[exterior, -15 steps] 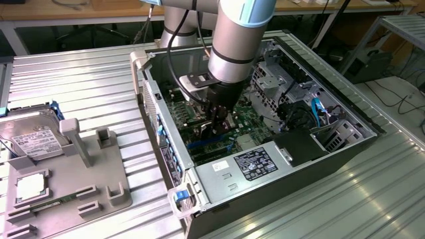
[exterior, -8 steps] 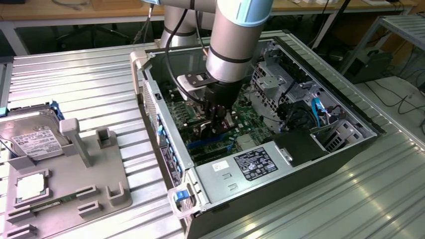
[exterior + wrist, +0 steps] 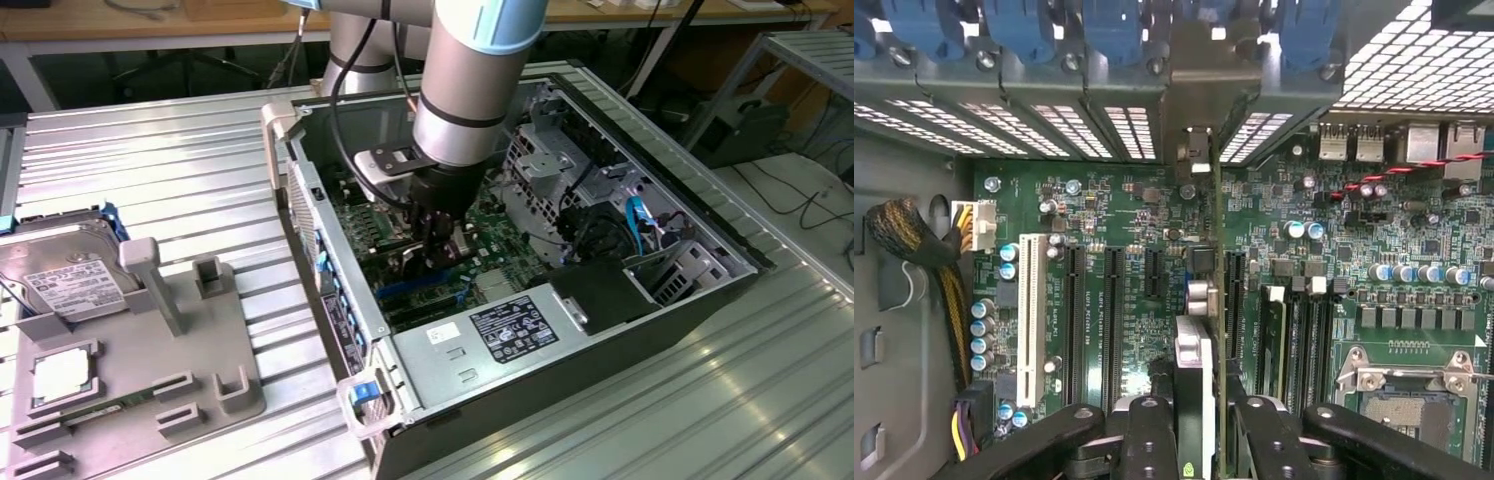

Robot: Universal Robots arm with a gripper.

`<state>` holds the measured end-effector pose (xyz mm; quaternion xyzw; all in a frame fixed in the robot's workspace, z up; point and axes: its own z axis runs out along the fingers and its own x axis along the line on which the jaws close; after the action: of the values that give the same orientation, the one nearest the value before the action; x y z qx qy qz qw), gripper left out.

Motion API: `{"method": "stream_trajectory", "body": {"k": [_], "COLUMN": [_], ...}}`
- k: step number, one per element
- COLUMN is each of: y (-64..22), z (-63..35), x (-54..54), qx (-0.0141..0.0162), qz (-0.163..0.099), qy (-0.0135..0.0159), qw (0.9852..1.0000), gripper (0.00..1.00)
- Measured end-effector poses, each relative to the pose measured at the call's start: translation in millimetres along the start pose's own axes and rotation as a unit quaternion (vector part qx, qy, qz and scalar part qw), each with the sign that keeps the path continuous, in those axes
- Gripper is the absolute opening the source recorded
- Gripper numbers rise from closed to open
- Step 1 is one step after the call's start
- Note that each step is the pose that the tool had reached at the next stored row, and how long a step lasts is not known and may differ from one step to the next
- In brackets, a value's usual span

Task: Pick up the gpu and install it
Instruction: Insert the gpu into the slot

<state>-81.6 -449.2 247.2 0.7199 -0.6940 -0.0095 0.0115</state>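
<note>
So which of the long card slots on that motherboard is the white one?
The outermost slot, beside the row of capacitors and the yellow-and-black cable bundle. The other long slots are black, including those nearer the gpu gripped in the jaws.

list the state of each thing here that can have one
thin black gpu card with silvery bracket, gripped edge-on, upright over the green motherboard; whether seated, cannot tell
black end effector, shut on the gpu
silver and black computer case, on its side, open on top
boxy silver hard drive with white label, resting in the grey holder outside the case
narrow green memory stick, lying in the grey holder
</note>
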Motion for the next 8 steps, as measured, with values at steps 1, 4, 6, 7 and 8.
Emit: {"method": "stream_trajectory", "body": {"k": [1,4,6,7,8], "y": [0.0,-0.8,-1.2,-1.4,-1.6], "z": [0.0,0.1,0.0,0.0,0.0], "x": [0.0,0.0,0.1,0.1,0.1], "qx": [0.0,0.0001,0.0,0.0,0.0], "qz": [0.0,0.001,0.001,0.001,0.001], "qy": [0.0,-0.0001,0.0001,0.0002,0.0002], "qw": [1.0,1.0,1.0,1.0,1.0], "gripper": [0.28,0.28,0.28,0.28,0.28]}}
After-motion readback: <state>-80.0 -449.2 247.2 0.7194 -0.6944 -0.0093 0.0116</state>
